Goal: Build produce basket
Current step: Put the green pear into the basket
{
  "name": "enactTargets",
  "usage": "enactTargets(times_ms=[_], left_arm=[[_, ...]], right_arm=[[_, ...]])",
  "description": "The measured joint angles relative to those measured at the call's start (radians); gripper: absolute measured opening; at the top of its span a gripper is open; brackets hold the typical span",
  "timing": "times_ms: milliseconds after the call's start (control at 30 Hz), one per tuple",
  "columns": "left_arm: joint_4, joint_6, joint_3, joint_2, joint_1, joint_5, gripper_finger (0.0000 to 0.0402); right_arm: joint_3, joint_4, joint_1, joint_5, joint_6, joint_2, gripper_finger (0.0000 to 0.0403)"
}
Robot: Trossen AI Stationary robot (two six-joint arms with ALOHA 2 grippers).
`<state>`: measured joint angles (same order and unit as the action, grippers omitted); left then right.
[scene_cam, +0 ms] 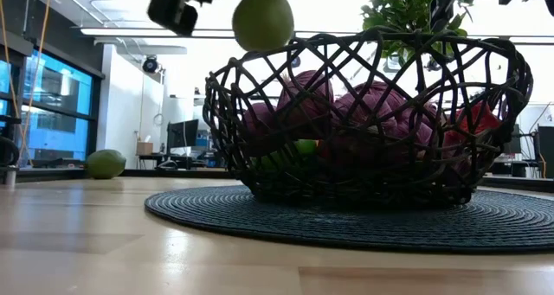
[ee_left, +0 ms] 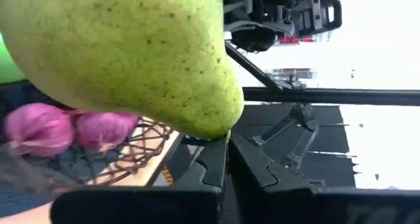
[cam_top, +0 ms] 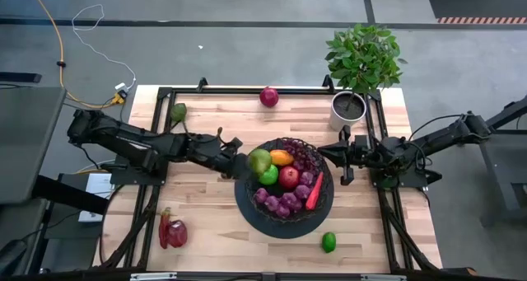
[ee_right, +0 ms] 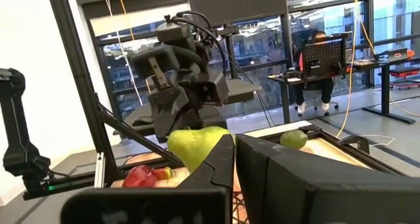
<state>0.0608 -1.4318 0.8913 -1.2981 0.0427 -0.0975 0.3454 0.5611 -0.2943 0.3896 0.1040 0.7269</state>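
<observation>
A green pear [cam_top: 260, 160] [scene_cam: 262, 16] hangs over the left rim of the black wire basket [cam_top: 328, 175] [scene_cam: 372, 122], with my left gripper [cam_top: 245, 159] shut on it. The basket stands on a round black mat [cam_top: 284, 225]. It holds a green apple [cam_top: 268, 175], an orange fruit [cam_top: 281, 157], a red apple [cam_top: 288, 177], purple grapes [cam_top: 278, 203] and a red pepper [cam_top: 314, 192]. My right gripper [cam_top: 324, 153] [ee_right: 233, 159] waits shut just right of the basket, touching nothing. My left gripper pinches the pear's narrow end [ee_left: 222, 127] between its two fingers [ee_left: 211, 159]. It comes from the table's left, nearly level and slanting a little down. The pear is lifted clear above the basket's rim, its wide end [scene_cam: 262, 42] hanging lowest.
An avocado [cam_top: 178, 112] lies at the far left and a red fruit [cam_top: 268, 96] at the far edge. A red pepper and a red apple [cam_top: 173, 231] lie near left, a lime [cam_top: 328, 241] near right. A potted plant [cam_top: 350, 106] stands far right.
</observation>
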Motion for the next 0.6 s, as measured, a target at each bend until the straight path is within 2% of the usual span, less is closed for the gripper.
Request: enactTargets(times_ms=[200, 333, 600], left_arm=[[0.132, -0.066, 0.001, -0.119, -0.041, -0.074, 0.0000], [0.117, -0.102, 0.000, -0.178, -0.053, -0.105, 0.0000], [0.062, -0.077, -0.001, -0.182, -0.039, -0.099, 0.0000]], right_arm=[[0.000, -0.005, 0.000, 0.000, 0.000, 0.000, 0.0000], [0.000, -0.016, 0.000, 0.000, 0.000, 0.000, 0.0000], [0.000, -0.034, 0.000, 0.000, 0.010, 0.000, 0.0000]])
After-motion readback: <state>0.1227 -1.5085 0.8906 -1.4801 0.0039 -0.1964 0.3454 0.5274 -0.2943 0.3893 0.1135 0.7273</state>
